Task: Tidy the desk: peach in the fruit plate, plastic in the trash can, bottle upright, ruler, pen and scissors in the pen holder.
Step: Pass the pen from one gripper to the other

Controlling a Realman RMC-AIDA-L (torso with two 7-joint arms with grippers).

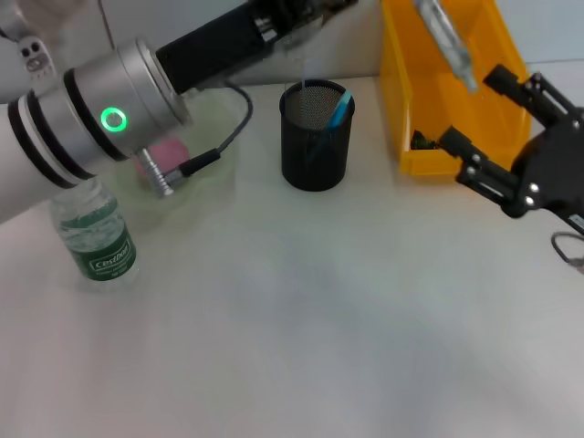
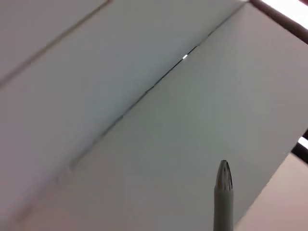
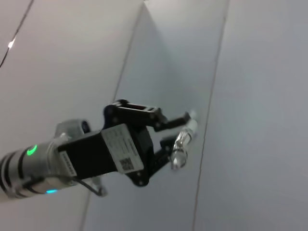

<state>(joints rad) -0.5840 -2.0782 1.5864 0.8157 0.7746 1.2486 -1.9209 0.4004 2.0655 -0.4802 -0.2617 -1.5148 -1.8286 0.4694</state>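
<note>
Head view: left gripper (image 3: 179, 139) raised above pen holder (image 1: 316, 137), clenched on pen (image 3: 183, 144), likely lining up drop. Right gripper (image 1: 484, 128) released beside trash can (image 1: 401, 109). Bottle (image 1: 100, 237) upright left of holder.

Your left arm is white with black rings, then a silver cylindrical joint carrying a glowing green ring light, and beyond that a black forearm section leading to the left hand (image 3: 175, 139), a black angular block with linked fingers and a white label printed with a QR code. A black cable loops from the silver joint to a metal plug. Your right hand (image 1: 474, 119) is matte black, built of jointed link bars.
</note>
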